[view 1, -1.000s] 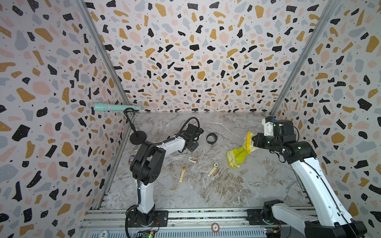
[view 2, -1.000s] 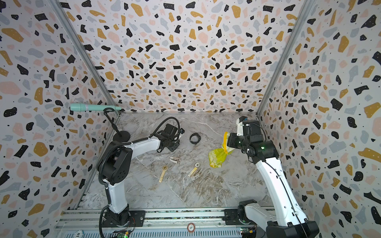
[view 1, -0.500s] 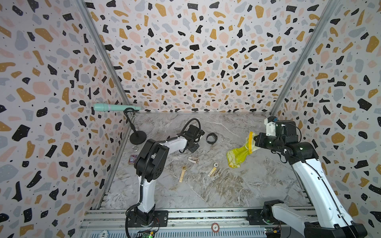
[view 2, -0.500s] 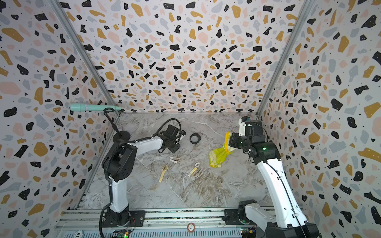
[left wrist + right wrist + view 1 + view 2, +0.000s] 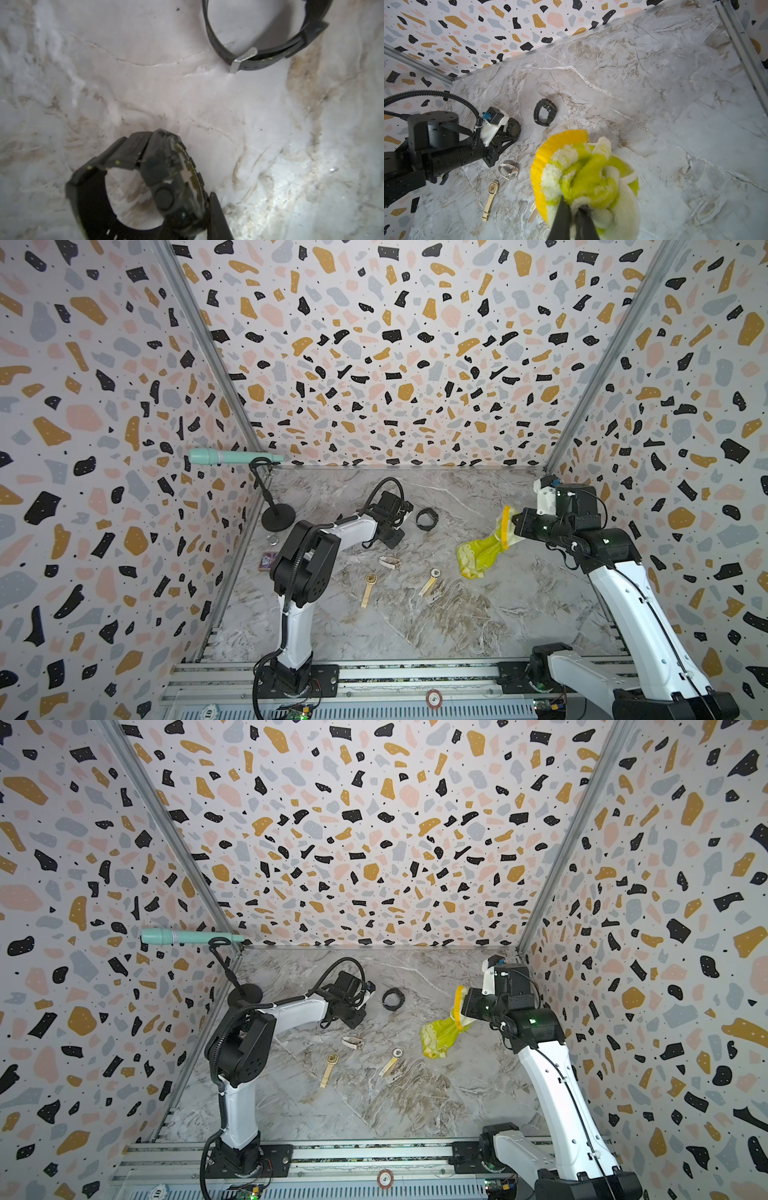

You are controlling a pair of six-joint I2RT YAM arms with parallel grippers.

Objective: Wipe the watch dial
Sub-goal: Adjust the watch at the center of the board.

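Watch dial, seemingly pinched in narrow jaws of left gripper, at nine o'clock from yellow cloth clamped tight in right gripper; well apart.

Both top views hang high over the front rail, looking down and back across the whole table to the rear wall, near twins. Left wrist camera sits very close over the table, seeing mostly bare marble, with the held watch at lower left. Right wrist camera looks wider, past its cloth, catching that same watch and the left arm.
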